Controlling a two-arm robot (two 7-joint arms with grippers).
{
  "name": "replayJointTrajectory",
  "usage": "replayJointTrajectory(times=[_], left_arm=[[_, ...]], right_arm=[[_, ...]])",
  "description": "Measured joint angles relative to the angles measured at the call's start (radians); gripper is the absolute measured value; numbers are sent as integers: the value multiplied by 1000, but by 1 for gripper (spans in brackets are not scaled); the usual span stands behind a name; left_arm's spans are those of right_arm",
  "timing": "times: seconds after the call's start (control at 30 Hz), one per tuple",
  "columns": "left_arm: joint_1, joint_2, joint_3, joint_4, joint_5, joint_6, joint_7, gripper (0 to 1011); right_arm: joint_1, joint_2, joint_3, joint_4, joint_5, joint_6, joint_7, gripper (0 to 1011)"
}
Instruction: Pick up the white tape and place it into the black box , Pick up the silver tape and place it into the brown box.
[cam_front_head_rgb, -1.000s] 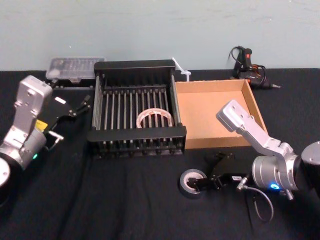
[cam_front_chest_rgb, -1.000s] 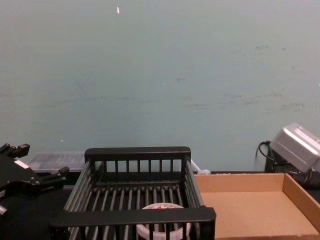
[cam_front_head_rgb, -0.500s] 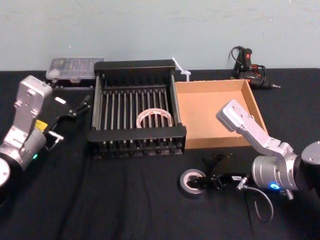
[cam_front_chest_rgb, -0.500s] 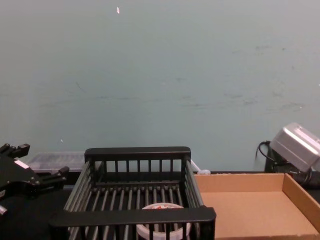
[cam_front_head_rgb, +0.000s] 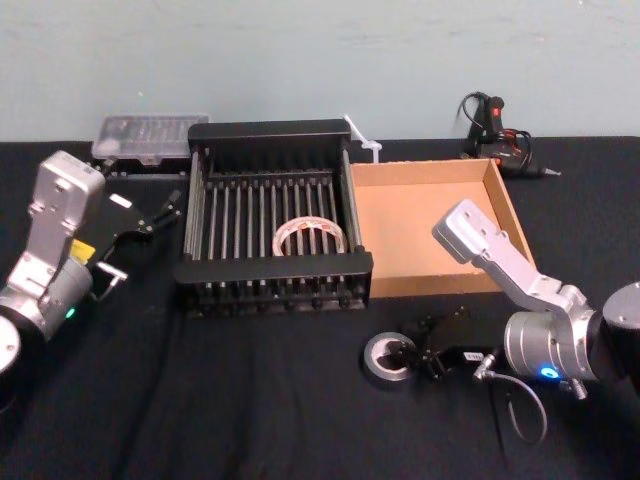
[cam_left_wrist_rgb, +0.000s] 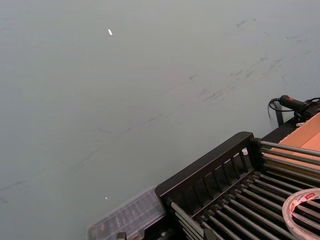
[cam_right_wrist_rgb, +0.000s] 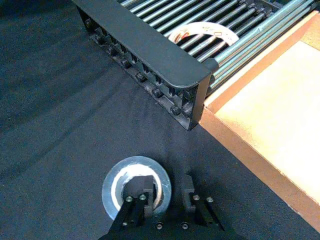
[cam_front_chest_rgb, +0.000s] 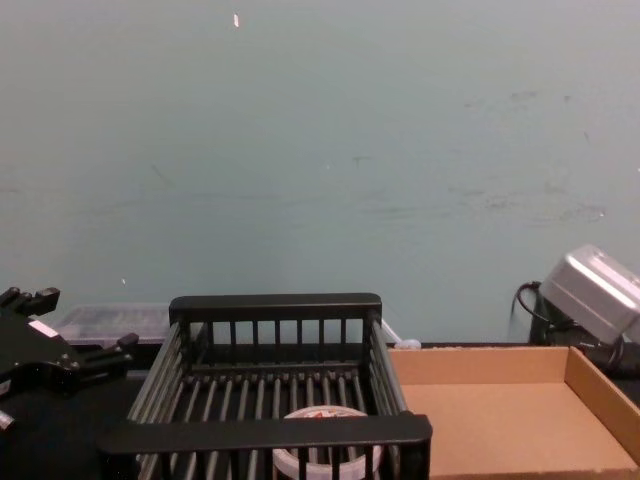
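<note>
the right gripper (cam_right_wrist_rgb: 166, 186) sits low over the black cloth (cam_right_wrist_rgb: 60, 125), jaws narrowly open astride the wall of the silver tape (cam_right_wrist_rgb: 111, 186): one finger in the core, the other just outside, not yet pinching. so thin and off-centre a bite could let the roll swing or slip on the lift and catch the rim of the brown box (cam_right_wrist_rgb: 240, 150) just ahead. farther ahead, the white tape (cam_right_wrist_rgb: 200, 31) lies in the black box (cam_right_wrist_rgb: 145, 45). the left gripper (cam_front_head_rgb: 155, 212) is parked well beyond, fingers spread.
</note>
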Motion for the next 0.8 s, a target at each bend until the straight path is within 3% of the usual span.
replayJointTrajectory(times=[0.2,0.5,0.8], left_arm=[[0,0,0,0,0,0,0,1001],[0,0,0,0,0,0,0,1001],[0,0,0,0,0,0,0,1001]], right_arm=[[0,0,0,0,0,0,0,187],[0,0,0,0,0,-1,0,174],[-6,3,26,-12,14,-10,-5,174]])
